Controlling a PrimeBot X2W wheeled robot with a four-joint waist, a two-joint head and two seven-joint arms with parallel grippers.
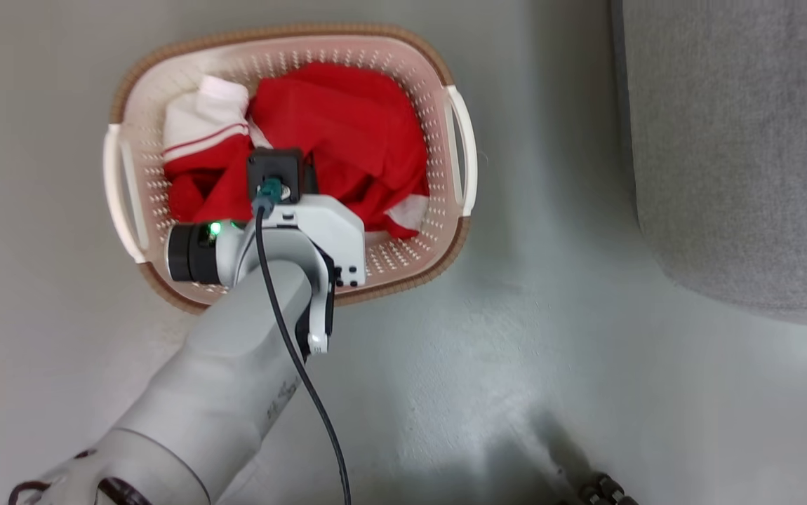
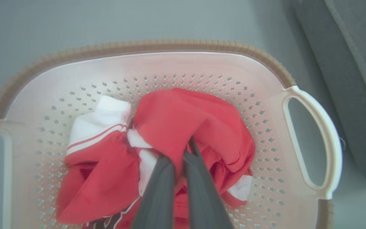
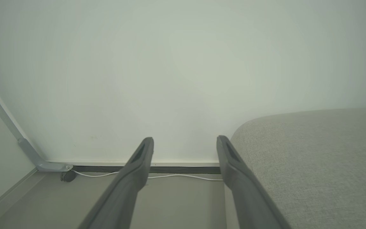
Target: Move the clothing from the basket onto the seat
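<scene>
My left gripper (image 2: 178,152) pinches a red garment (image 2: 176,117) fold in the laundry basket (image 2: 74,66); grey sofa (image 1: 740,140) lies to my right (right gripper (image 3: 184,141), wide & empty, sits nearer it).

Bare floor (image 1: 551,337) btwn basket (image 1: 291,33) & seat (image 1: 740,140): wide open lane. Basket top open, clothing (image 1: 347,126) heaped inside; left arm (image 1: 235,365) overhangs near rim.
</scene>
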